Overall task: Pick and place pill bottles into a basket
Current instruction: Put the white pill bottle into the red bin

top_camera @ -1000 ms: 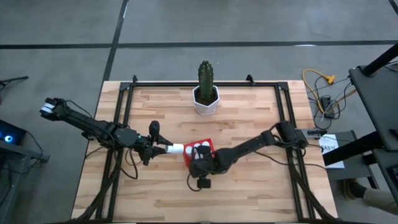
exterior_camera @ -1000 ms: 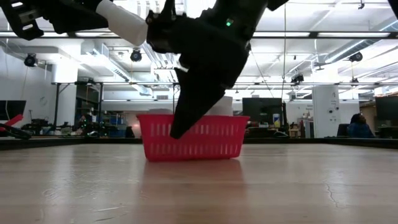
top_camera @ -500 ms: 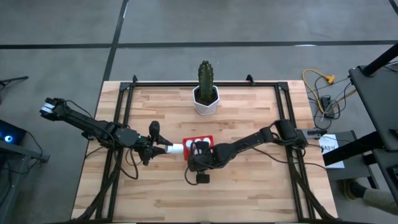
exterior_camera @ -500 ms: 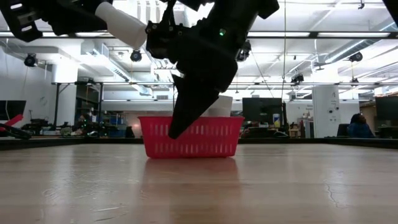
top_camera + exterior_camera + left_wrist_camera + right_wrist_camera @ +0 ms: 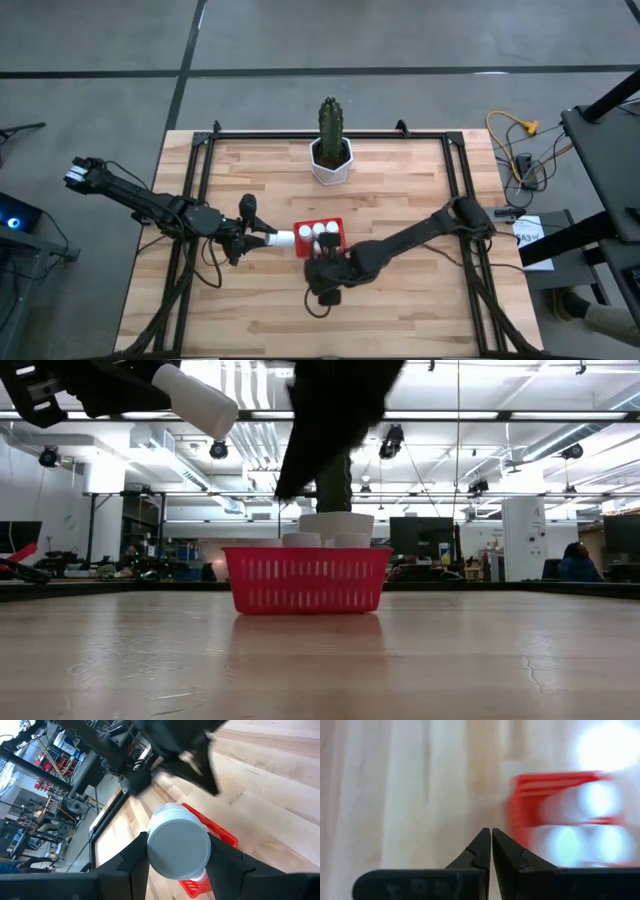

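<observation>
I have the left gripper (image 5: 268,238) clamped on a pill bottle (image 5: 282,239), held in the air just beside the basket (image 5: 319,238) at mid-table. Several bottles (image 5: 318,232) stand inside the basket. My right gripper (image 5: 491,845) is pinched shut and empty, hanging near the basket's front edge.

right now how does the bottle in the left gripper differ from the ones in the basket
The held pill bottle lies sideways, raised off the table in the left gripper; the basket bottles stand upright inside the red basket. The held one is gripped; the others sit free. All are white with white caps.
</observation>
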### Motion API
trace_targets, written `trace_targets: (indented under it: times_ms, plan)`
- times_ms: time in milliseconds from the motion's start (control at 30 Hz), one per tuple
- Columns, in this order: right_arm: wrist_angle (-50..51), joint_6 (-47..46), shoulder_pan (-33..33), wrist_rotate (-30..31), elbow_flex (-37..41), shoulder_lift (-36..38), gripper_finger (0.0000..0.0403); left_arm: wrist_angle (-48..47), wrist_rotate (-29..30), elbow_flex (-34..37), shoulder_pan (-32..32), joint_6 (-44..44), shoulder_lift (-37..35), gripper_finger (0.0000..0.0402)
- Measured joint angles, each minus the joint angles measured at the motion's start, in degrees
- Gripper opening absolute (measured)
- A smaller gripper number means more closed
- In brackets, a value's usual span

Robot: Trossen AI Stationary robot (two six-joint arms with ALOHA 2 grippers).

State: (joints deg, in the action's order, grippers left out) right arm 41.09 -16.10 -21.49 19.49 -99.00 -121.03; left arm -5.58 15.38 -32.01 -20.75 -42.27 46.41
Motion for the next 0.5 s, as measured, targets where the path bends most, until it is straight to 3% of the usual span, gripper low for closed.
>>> trace_targets:
  times_ms: [267, 500]
  plan:
    - [1.4, 1.3, -0.7, 10.2, 5.9, 12.8, 0.0008, 0.0, 0.0, 0.0, 0.0, 1.4, -0.6, 0.0142]
    - [-13.7, 3.0, 0.6, 12.2, 26.3, 27.6, 0.0008, -0.2, 0.0, 0.0, 0.0, 1.5, -1.4, 0.0142]
